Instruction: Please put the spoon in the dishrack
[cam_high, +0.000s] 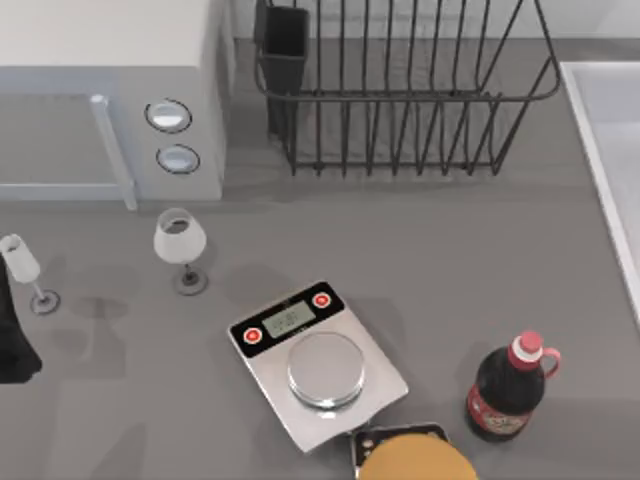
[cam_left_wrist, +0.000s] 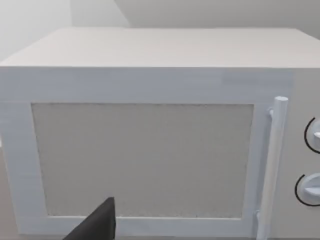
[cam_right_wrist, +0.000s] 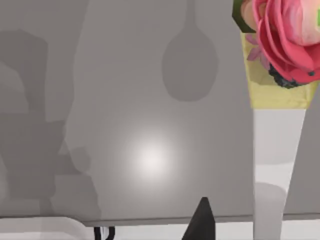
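1. At the back of the table (cam_high: 420, 250), the dishrack (cam_high: 400, 95) stood with its dark utensil cup (cam_high: 285, 45) at its left corner.
2. Left of the rack stood a white microwave (cam_high: 105, 95); the left wrist view faced its door (cam_left_wrist: 142, 160).
3. Near the front lay a scale (cam_high: 318, 362), with a dark bottle (cam_high: 508, 390) to its right and two wine glasses (cam_high: 180, 245) to its left.
4. At the left edge, the left arm (cam_high: 12, 340) was parked.
5. For both grippers, open or closed cannot be told.
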